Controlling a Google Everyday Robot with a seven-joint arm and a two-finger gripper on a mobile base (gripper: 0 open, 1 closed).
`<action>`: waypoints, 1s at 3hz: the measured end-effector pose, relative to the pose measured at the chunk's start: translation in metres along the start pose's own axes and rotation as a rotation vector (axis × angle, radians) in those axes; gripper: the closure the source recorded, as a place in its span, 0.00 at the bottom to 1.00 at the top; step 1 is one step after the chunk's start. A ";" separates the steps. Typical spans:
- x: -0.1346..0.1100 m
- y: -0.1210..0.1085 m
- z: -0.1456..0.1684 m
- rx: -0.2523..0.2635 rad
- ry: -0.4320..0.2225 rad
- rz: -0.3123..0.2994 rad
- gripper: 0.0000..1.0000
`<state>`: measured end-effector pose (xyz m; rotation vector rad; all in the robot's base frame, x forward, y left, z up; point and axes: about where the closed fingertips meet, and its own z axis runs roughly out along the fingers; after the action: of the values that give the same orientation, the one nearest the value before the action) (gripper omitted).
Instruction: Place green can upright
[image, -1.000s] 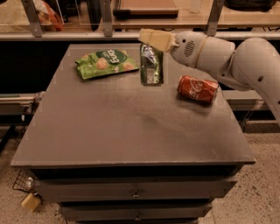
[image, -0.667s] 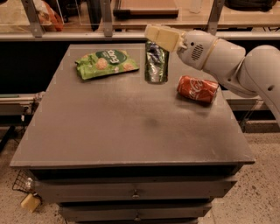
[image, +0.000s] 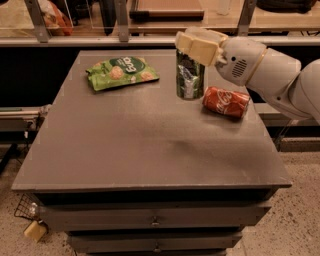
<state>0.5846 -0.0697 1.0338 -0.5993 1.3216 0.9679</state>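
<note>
Gripper (image: 196, 46) and green can (image: 190, 80) have shifted right, toward the red can (image: 226, 102).
Camera view: green can upright above the table (image: 150, 150), far side, gripper over its top; still held. Placement is not done yet; next, set the can down, release and lift straight clear.

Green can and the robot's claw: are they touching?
Yes. In the camera view the gripper covers the upright green can's top, holding it in the air.
</note>
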 end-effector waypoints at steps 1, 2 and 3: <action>-0.008 -0.011 -0.045 -0.005 0.018 -0.062 1.00; -0.022 -0.015 -0.098 -0.012 0.027 -0.121 1.00; -0.017 -0.015 -0.129 0.032 -0.007 -0.110 1.00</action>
<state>0.5305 -0.1889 1.0240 -0.6376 1.2823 0.8572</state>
